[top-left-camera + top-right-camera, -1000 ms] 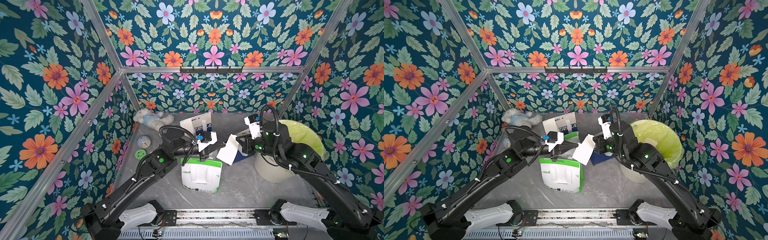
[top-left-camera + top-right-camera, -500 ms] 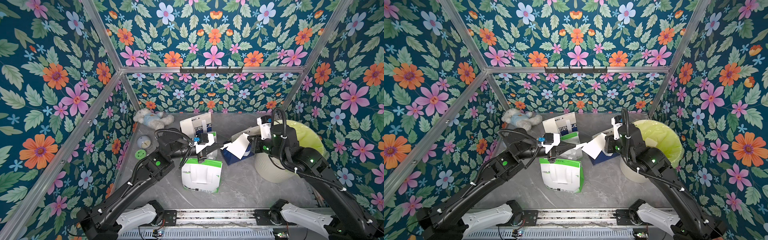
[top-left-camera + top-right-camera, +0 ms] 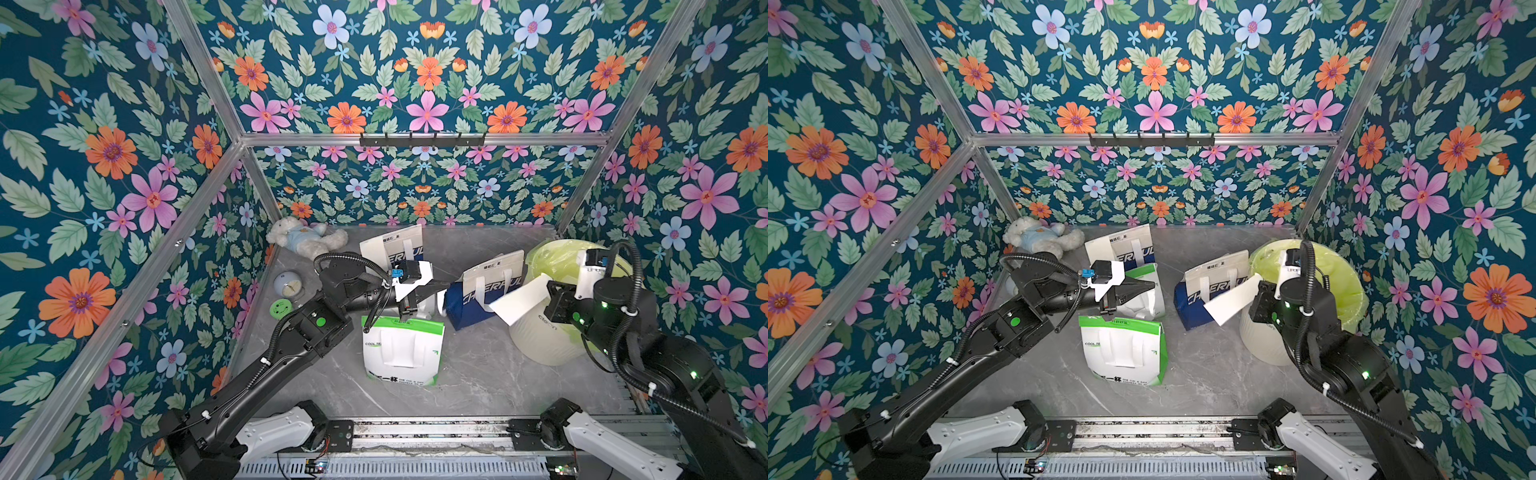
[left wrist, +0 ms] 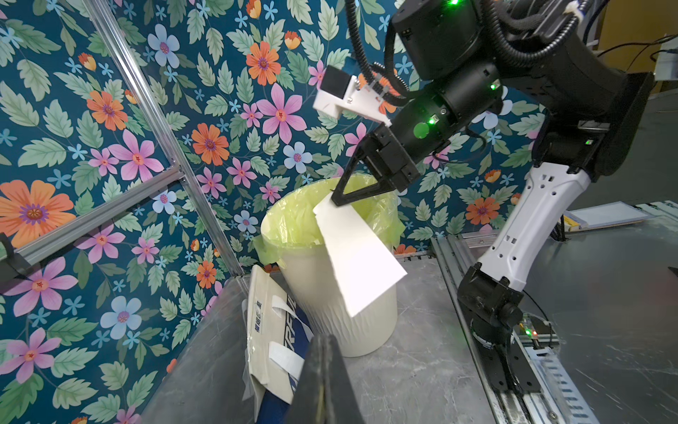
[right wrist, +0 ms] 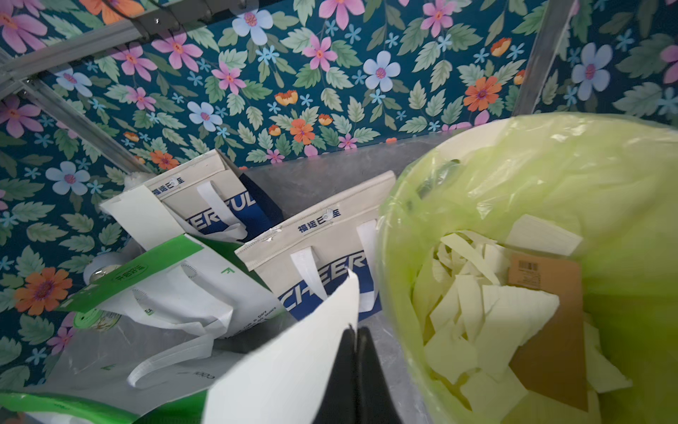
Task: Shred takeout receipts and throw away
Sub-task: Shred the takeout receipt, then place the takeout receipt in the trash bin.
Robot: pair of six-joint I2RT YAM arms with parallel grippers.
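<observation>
White paper is what has moved. The takeout receipt (image 4: 357, 253) that hung between my two grippers over the bags a second ago has gone with the right gripper (image 4: 334, 200) to the bin (image 3: 536, 336). That gripper is pinched fully closed on one corner of the sheet, and the rest droops below its tips, slanting down the outside of the bin wall. From the right wrist, the lime liner (image 5: 513, 176) opens just to one side of the fingers. The sheet trails off to the other side, toward the blue-and-white bag (image 3: 478, 291). So the paper is at the rim but not over the opening.

The left gripper (image 3: 440, 287) has stayed back over the bags, well apart from the sheet. It is closed tight, and I see nothing between its fingers in its own wrist view. I cannot tell whether it tore off a scrap.

Pale strips (image 5: 473, 293) and a brown card (image 5: 550, 319) already lie in the bin, so earlier pieces went in. My judgement is that this is the throw-away step for this sheet. It still looks large next to those strips. I would swing the tips further over the liner before letting go, or the floppy tail may slide down outside.
</observation>
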